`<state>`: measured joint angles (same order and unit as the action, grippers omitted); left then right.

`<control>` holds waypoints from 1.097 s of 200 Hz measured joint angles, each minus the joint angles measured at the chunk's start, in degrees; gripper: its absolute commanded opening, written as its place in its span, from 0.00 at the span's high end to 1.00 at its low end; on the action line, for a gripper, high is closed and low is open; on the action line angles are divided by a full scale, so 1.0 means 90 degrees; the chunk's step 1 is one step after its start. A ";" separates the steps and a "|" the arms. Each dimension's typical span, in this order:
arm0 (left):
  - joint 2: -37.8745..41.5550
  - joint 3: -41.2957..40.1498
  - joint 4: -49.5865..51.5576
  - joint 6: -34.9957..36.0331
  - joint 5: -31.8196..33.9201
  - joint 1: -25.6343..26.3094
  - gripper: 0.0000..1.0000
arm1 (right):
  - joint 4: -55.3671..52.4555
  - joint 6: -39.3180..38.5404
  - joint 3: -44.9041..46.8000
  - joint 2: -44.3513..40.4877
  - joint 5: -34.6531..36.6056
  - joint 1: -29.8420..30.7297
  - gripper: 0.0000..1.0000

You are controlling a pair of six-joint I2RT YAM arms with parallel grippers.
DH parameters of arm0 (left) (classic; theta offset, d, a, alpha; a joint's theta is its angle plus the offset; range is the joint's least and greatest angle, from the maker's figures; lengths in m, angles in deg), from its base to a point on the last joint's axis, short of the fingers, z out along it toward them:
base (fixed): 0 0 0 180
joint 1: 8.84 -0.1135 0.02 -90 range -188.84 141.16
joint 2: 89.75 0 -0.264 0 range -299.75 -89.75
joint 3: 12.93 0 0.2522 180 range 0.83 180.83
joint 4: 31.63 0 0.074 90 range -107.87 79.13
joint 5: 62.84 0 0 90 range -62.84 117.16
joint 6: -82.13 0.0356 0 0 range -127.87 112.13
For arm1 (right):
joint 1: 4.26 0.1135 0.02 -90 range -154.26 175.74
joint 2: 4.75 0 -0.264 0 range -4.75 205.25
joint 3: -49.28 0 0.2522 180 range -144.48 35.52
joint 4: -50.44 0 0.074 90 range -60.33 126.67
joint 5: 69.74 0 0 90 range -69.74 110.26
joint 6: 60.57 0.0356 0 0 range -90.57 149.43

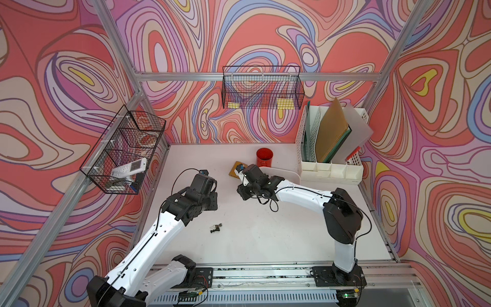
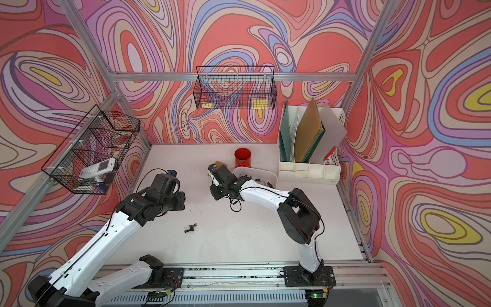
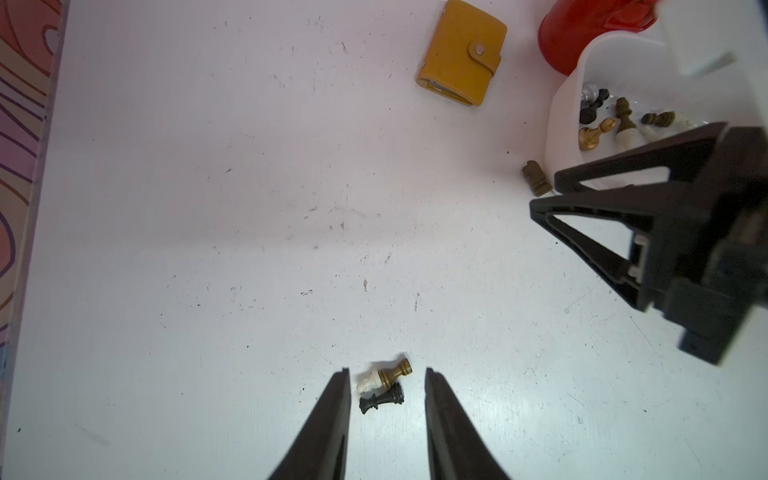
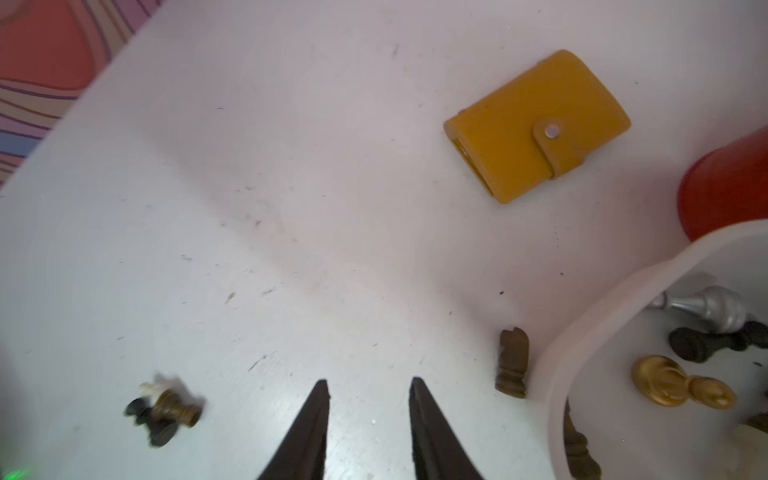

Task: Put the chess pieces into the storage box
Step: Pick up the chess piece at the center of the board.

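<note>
Three small chess pieces (image 1: 215, 228) lie together on the white table, also seen in a top view (image 2: 190, 228): a brass one (image 3: 392, 372), a white one (image 3: 368, 382) and a black one (image 3: 380, 401). My left gripper (image 3: 386, 372) is open above them; they show between its fingertips, untouched. The storage box (image 3: 561, 108) holds several pieces. A brown knight (image 4: 513, 363) lies on the table against its wall (image 4: 582, 316). My right gripper (image 4: 370, 384) is open and empty, its tips (image 3: 544, 192) close to that knight. Both grippers' fingers are hidden under the wrists in both top views.
A yellow wallet (image 3: 461, 54) lies behind the right gripper, a red cup (image 1: 264, 156) behind the box. A white file organiser (image 1: 332, 148) stands at the back right. Wire baskets hang on the left wall (image 1: 125, 151) and back wall (image 1: 263, 87).
</note>
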<state>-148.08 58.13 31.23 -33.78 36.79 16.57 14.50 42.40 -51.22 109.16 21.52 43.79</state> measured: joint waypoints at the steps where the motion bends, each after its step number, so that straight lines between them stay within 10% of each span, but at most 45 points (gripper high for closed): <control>1: 0.0005 -0.0005 0.0002 0.0000 0.0000 0.0000 0.65 | -0.0019 0.0007 -0.0022 0.0029 0.0029 0.0005 0.63; 79: 0.0578 -0.0410 -0.0022 0.0070 0.0024 -0.0070 0.66 | -0.1795 0.0721 -0.1734 0.1829 0.2132 0.0124 0.58; 219: 0.0969 -0.0923 -0.0078 0.0070 0.0024 -0.0078 0.66 | -0.2217 0.0908 -0.2050 0.2205 0.2941 0.0131 0.57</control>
<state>-139.36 49.82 30.53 -33.15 37.01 15.87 -5.46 50.57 -69.66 129.00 47.99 44.97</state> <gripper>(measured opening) 0.339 0.425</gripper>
